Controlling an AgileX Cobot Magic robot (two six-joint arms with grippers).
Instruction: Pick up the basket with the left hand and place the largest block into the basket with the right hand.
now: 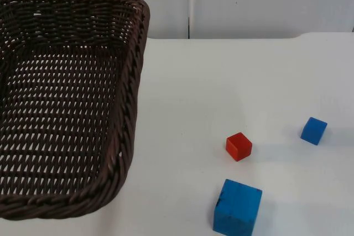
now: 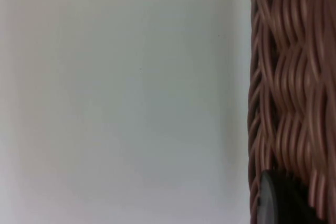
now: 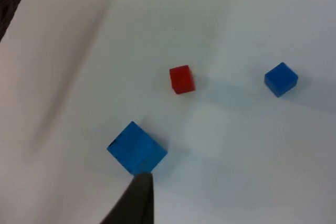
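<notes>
On the left of the white table [image 1: 232,81]: one dark wicker basket [image 1: 66,103], appearing raised, its rim [image 2: 283,93] against my left gripper's fingertip [image 2: 278,203]; whether those jaws clamp it I cannot tell. Right side, near edge: large blue block [image 1: 237,208], the one to fetch; red block [image 1: 239,146] just beyond; small blue block [image 1: 313,131] farther right, well apart. Right gripper not yet above the large block [image 3: 136,148], jaw state untellable. Step judged: approach. Next: move over the large block, descend, straddle, close. Open room all round.
</notes>
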